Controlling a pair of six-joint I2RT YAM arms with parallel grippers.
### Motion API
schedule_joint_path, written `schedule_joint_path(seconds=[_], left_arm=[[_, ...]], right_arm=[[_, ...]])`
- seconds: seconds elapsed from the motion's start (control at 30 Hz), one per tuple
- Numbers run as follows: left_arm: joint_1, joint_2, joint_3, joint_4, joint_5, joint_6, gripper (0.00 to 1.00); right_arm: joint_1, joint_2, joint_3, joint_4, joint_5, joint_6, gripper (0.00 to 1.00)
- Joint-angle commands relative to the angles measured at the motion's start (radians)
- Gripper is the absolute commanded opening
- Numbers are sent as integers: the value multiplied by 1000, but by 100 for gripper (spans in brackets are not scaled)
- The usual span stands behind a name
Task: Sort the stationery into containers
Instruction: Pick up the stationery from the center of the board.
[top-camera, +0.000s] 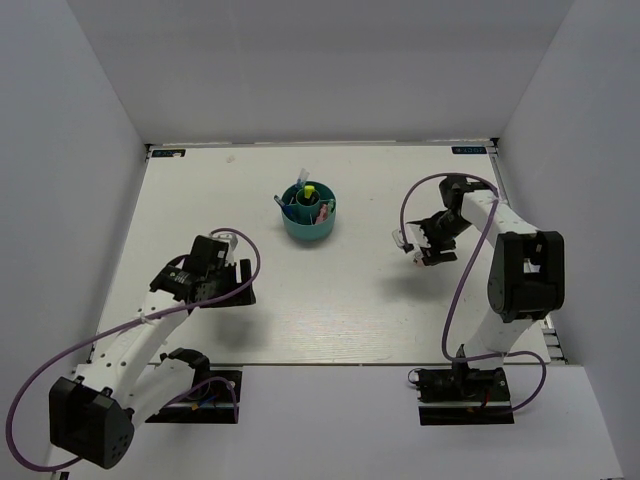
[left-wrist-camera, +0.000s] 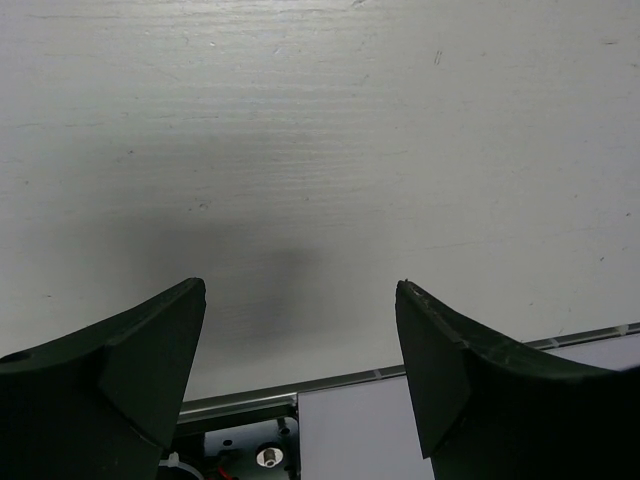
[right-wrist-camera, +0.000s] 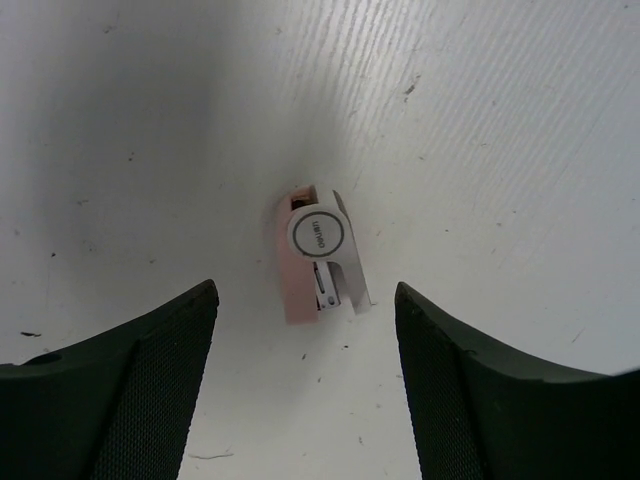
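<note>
The round teal organizer (top-camera: 309, 215) stands at the middle of the table, toward the back. Upright in it are a yellow-capped marker (top-camera: 309, 190), a pink highlighter (top-camera: 323, 211), a mint-green marker (top-camera: 302, 178) and a thin blue pen (top-camera: 289, 206). A small pink-and-white stapler lies on the table just ahead of my right gripper (right-wrist-camera: 305, 290), centred between its open, empty jaws. In the top view it (top-camera: 403, 240) lies at the left of my right gripper (top-camera: 425, 250). My left gripper (top-camera: 218, 280) hangs open and empty over bare table (left-wrist-camera: 300, 290).
White walls enclose the table on three sides. The near table edge (left-wrist-camera: 420, 368) and the arm's mounting plate show under my left gripper. The arm bases (top-camera: 460, 385) sit at the near edge.
</note>
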Motion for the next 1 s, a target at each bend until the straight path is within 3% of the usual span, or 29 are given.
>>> schedule_joint_path(seconds=[0.0, 0.47, 0.6, 0.97], left_arm=[[6, 6, 0, 13, 21, 11, 87], [8, 23, 0, 8, 10, 11, 87], [6, 24, 0, 4, 10, 12, 87], [8, 23, 1, 4, 10, 11, 87]], right_arm=[[4, -3, -16, 75, -44, 7, 74], [39, 48, -74, 136, -30, 68, 71], [50, 60, -88, 170, -10, 99, 65], [56, 31, -111, 227, 33, 105, 19]])
